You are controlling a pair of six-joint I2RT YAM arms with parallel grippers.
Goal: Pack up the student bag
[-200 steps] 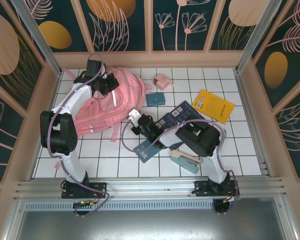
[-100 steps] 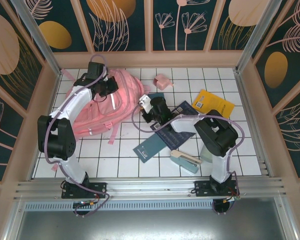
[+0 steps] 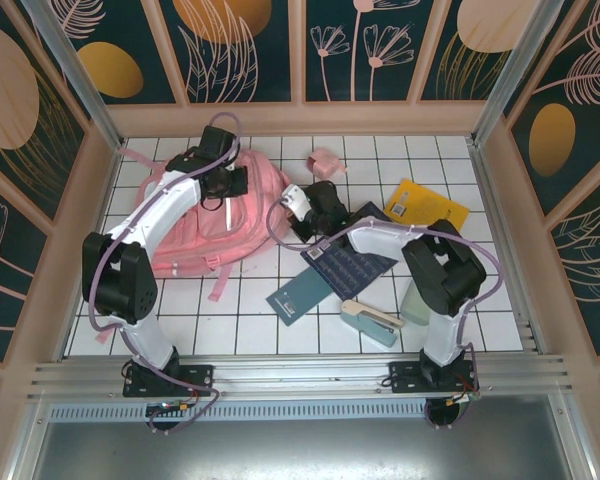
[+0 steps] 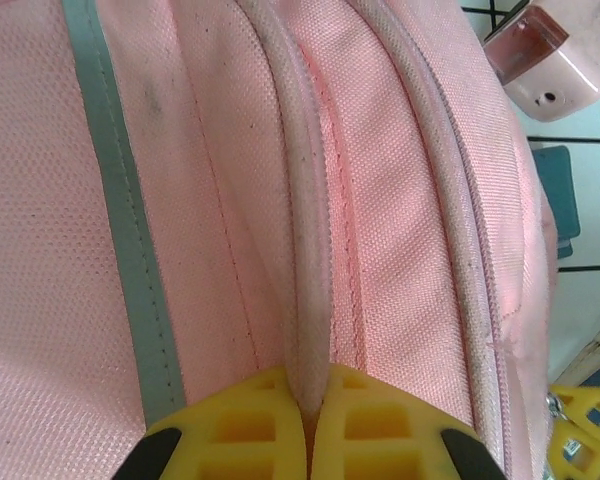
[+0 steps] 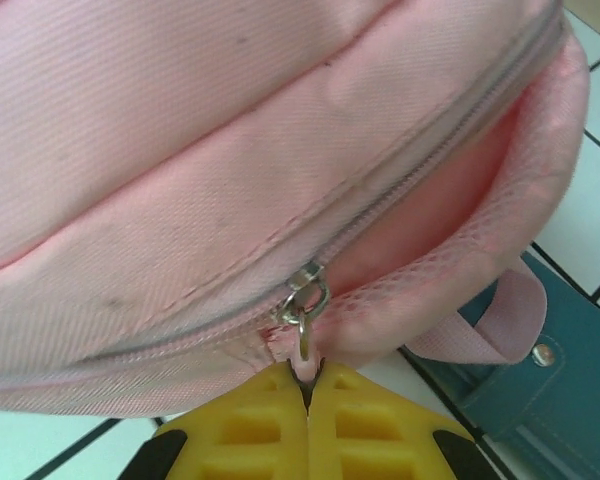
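I see the large soft pink fabric backpack point(image 3: 195, 225) lying on the white tiled tabletop point(image 3: 240, 320), in the upper left of the overhead frame. My left gripper point(image 4: 308, 400) is closed tight, its yellow pads pinching a raised piped seam point(image 4: 305, 250) on the backpack. My right gripper point(image 5: 306, 385), at the bag's right edge, is likewise fully closed, clamping the metal zipper pull point(image 5: 304, 300). Right of the slider the zip gapes. A small pink plastic device sits nearby, upper centre.
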